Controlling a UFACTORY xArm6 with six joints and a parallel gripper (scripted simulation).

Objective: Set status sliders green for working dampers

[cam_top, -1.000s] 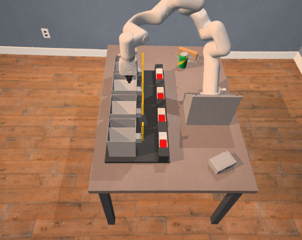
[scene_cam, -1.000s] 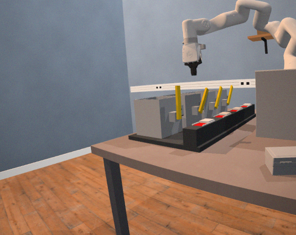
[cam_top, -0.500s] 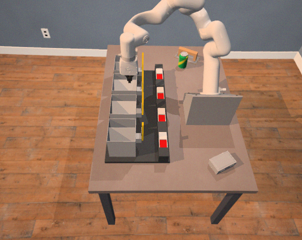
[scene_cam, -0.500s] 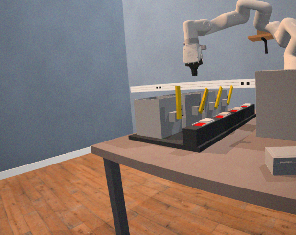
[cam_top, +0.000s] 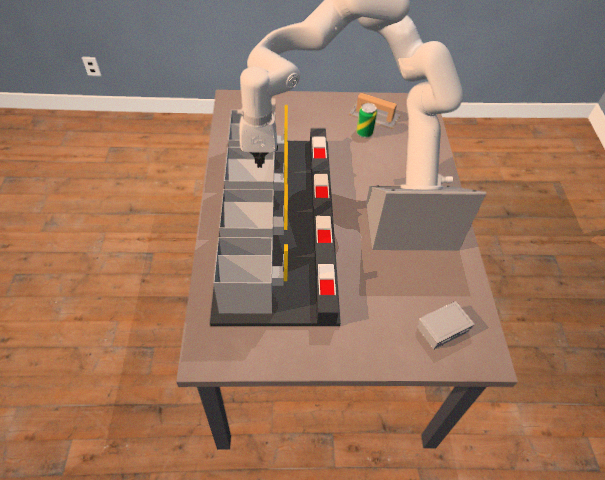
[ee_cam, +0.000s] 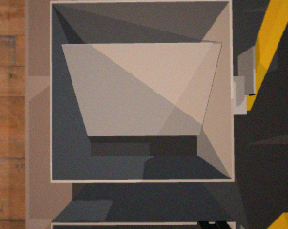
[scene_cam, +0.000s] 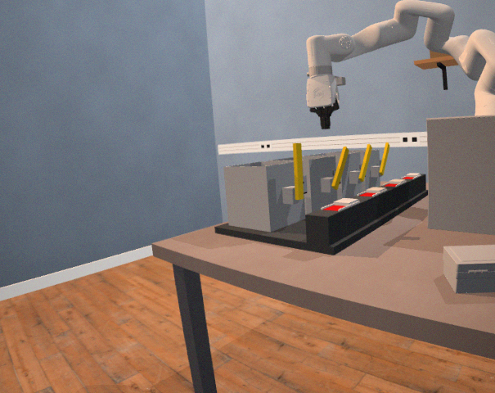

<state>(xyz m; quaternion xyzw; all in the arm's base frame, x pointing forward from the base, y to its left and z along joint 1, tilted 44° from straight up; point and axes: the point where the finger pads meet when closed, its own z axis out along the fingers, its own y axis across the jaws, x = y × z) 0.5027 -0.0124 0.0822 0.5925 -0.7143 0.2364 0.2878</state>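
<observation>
Four grey open-topped dampers stand in a row on a black base (cam_top: 297, 304) (scene_cam: 255, 232); the nearest damper (cam_top: 243, 273) (scene_cam: 251, 198) is at the front. Each has a yellow lever: the nearest lever (scene_cam: 297, 171) (cam_top: 285, 263) stands upright, and the other three levers (scene_cam: 339, 168) (scene_cam: 365, 162) (scene_cam: 384, 159) lean. Four sliders (cam_top: 326, 279) (cam_top: 323, 229) (cam_top: 321, 186) (cam_top: 319, 147) on the black rail (scene_cam: 323, 228) all show red, each with its white cover beside the red. My gripper (cam_top: 259, 162) (scene_cam: 325, 123) is shut and empty, high above the far half of the row. The wrist view looks straight down into one damper with a tilted blade (ee_cam: 144, 91) and its lever (ee_cam: 273, 43).
The arm's grey base panel (cam_top: 421, 219) (scene_cam: 467, 173) stands right of the rail. A green can (cam_top: 366, 121) and a wooden block (cam_top: 377, 105) sit at the back. A flat grey box (cam_top: 445, 324) (scene_cam: 475, 268) lies at the front right.
</observation>
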